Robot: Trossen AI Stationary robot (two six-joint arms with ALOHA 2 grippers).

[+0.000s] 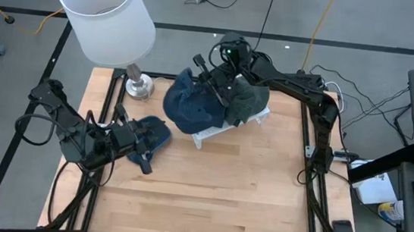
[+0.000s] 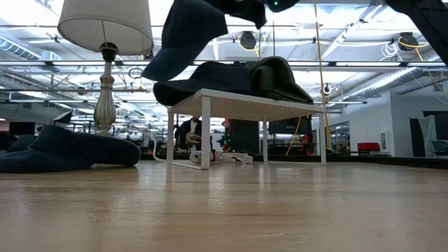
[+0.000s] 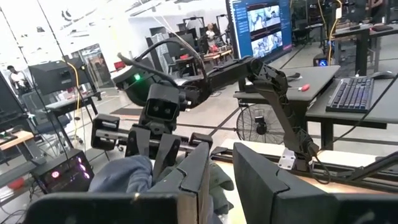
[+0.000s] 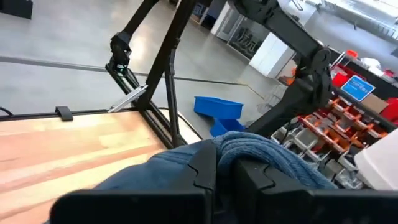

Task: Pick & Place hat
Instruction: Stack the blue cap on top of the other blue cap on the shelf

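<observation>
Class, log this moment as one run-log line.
right gripper: shut on blue hat, lifted by white rack | left gripper: part open, high above second blue hat

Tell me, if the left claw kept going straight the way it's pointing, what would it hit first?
Probably the blue hat that the right gripper holds above the white rack. The left gripper points toward it, though depth is hard to judge.

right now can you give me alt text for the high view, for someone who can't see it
The right gripper holds a blue hat above a white rack that carries a dark hat. The left gripper is high above another blue hat, near a white-shaded lamp.
</observation>
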